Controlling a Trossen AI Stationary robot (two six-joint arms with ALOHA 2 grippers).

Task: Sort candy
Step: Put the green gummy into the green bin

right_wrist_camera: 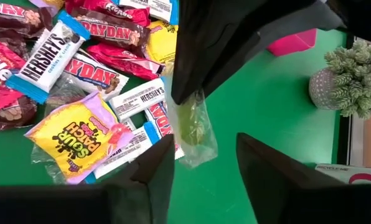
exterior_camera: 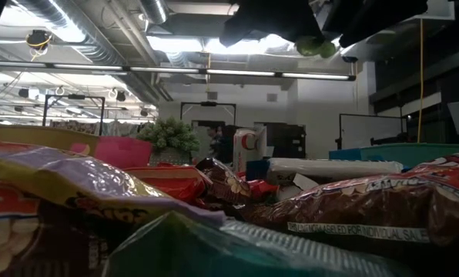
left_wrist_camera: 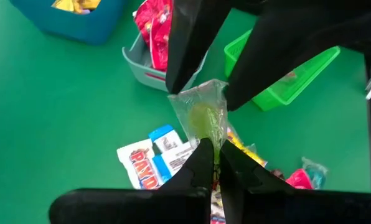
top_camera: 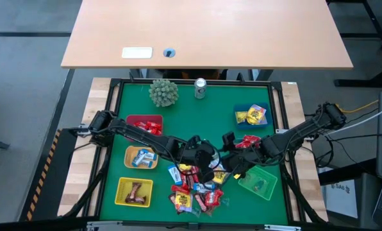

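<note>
A clear-wrapped green candy [left_wrist_camera: 204, 118] hangs in the air over the green mat; in the low view this candy [exterior_camera: 318, 48] shows high up under the dark grippers. My left gripper [left_wrist_camera: 215, 149] is shut on one end of its wrapper. My right gripper [right_wrist_camera: 204, 149] is open, its fingers standing on either side of the wrapper's free end [right_wrist_camera: 197, 146]. Below lies the candy pile [top_camera: 196, 191] of red, yellow, blue-white and brown wrapped sweets. In the high view both grippers meet at mid-table, left gripper [top_camera: 206, 157], right gripper [top_camera: 232, 162]. My left gripper pinches the clear wrapper's end [left_wrist_camera: 214, 140] between its two shut fingers. The green candy is lifted clear of the mat and the pile, and the rest of the wrapper reaches out from the fingertips toward the right gripper.
Around the pile stand a red basket [top_camera: 145, 122], an orange basket [top_camera: 141, 157], a yellow basket [top_camera: 134, 191], a green basket [top_camera: 258, 181], a blue basket [top_camera: 252, 117] and a grey basket holding red candy [top_camera: 247, 142]. A spiky green ball [top_camera: 163, 92] and a silver can [top_camera: 200, 88] stand at the far edge.
</note>
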